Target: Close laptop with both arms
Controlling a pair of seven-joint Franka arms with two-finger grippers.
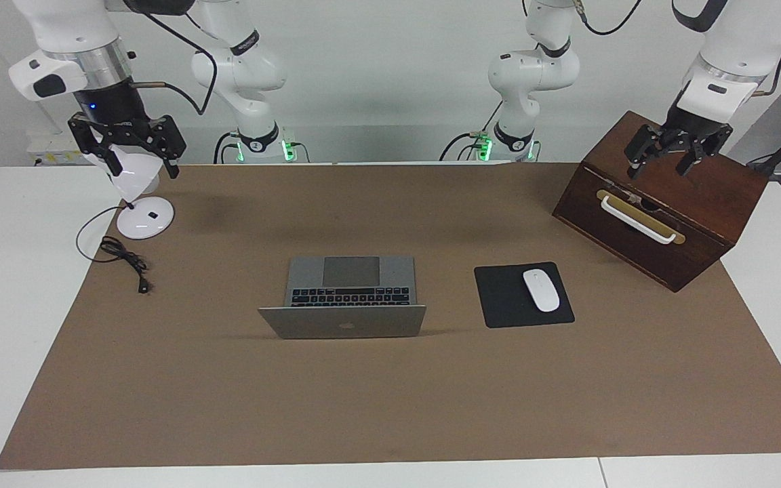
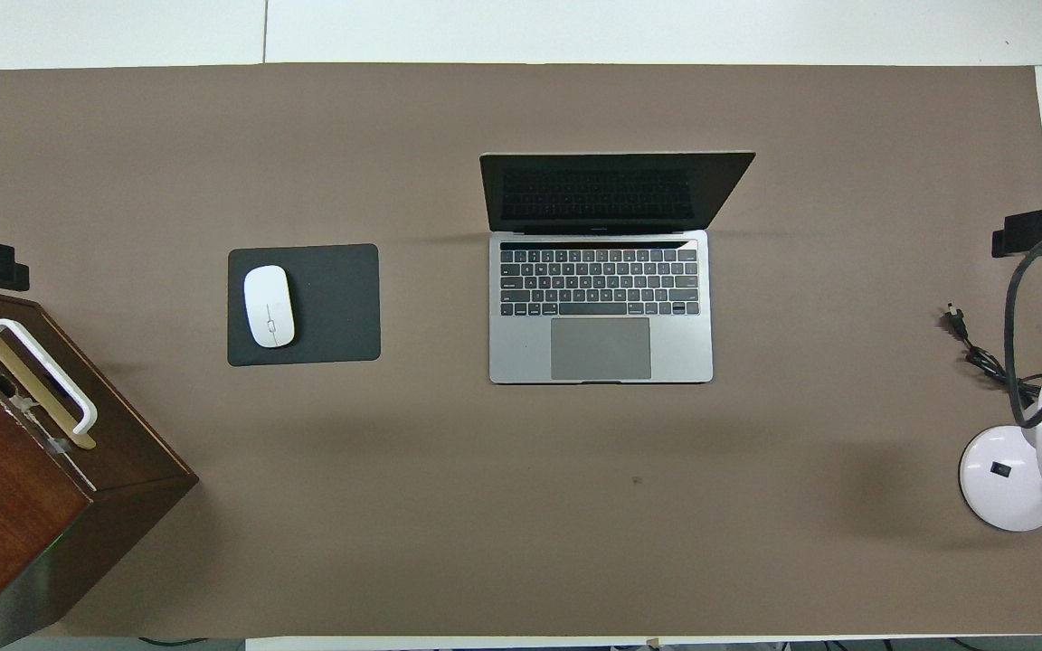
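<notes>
The silver-grey laptop [image 1: 350, 281] sits open in the middle of the brown mat, its lid [image 1: 343, 322] upright with the apple logo facing away from the robots. It also shows in the overhead view [image 2: 601, 307], with a dark screen, black keys and a grey trackpad. My right gripper [image 1: 145, 168] hangs open in the air over the white lamp at the right arm's end of the table, far from the laptop. My left gripper [image 1: 660, 166] hangs open over the wooden box at the left arm's end. Neither touches the laptop.
A black mouse pad [image 1: 499, 298] with a white mouse [image 1: 541, 290] lies beside the laptop toward the left arm's end. A dark wooden box [image 1: 662, 203] with a white handle stands at that end. A white desk lamp [image 1: 145, 218] and its black cable [image 1: 126, 261] are at the right arm's end.
</notes>
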